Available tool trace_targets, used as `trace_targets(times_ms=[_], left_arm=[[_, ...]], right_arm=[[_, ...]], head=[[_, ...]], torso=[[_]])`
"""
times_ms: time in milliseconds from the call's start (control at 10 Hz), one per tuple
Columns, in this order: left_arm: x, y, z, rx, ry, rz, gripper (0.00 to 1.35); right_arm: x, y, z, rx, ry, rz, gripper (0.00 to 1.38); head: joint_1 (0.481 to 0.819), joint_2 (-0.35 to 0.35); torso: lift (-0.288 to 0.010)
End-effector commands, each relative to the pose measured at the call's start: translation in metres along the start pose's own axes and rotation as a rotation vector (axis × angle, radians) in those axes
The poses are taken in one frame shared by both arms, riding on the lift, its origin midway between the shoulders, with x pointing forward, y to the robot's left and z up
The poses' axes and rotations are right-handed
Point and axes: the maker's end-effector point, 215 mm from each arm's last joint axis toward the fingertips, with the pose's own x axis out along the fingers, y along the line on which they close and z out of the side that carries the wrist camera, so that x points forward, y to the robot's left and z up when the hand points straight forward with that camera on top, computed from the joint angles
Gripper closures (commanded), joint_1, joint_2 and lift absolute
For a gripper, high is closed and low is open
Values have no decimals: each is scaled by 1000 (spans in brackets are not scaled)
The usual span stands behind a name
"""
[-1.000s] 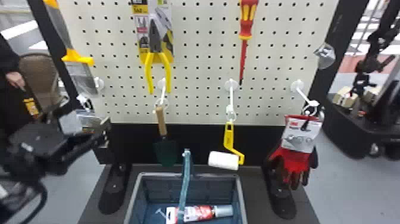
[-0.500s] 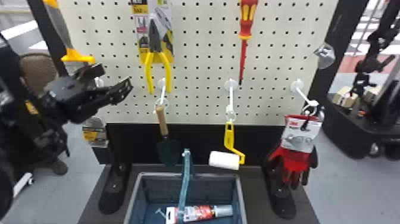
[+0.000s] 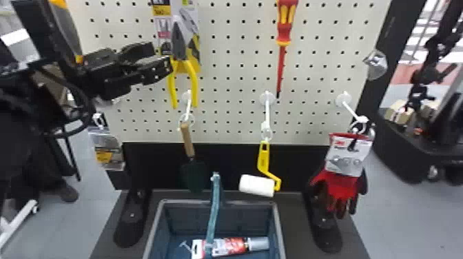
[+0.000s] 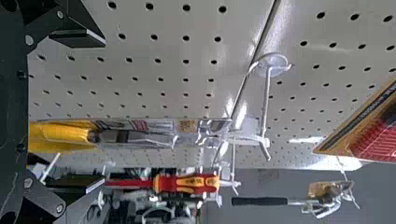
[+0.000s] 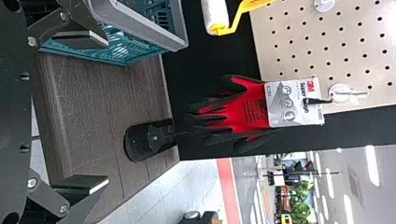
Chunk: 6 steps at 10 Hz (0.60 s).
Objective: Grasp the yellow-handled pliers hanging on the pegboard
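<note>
High on the pegboard (image 3: 310,113), the left pincer (image 3: 162,70) stands with fingers spread about the handle end of the yellow-handled pliers (image 3: 186,65). Likely risk: closing on just 1 handle or the backing card (image 3: 160,24), swinging the tool off the board.
</note>
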Motion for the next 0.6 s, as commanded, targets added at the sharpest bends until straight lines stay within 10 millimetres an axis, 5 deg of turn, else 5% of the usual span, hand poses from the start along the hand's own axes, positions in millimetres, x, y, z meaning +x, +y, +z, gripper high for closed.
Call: trace_targets(times_ms=[0,200,500], left_arm=[[12,-5,3,-37,22,-76,257],[18,-4,8,-38,38,-124,340],[20,-4,-3,-55,83,-121,1213]], right_arm=[[0,0,-2,0,3,-1,259],[2,1,-1,-2,0,3,259],[3,1,-1,-4,0,5,259]], head=[[549,0],[549,0],[549,0]], torso=[[-100],[-100],[-100]])
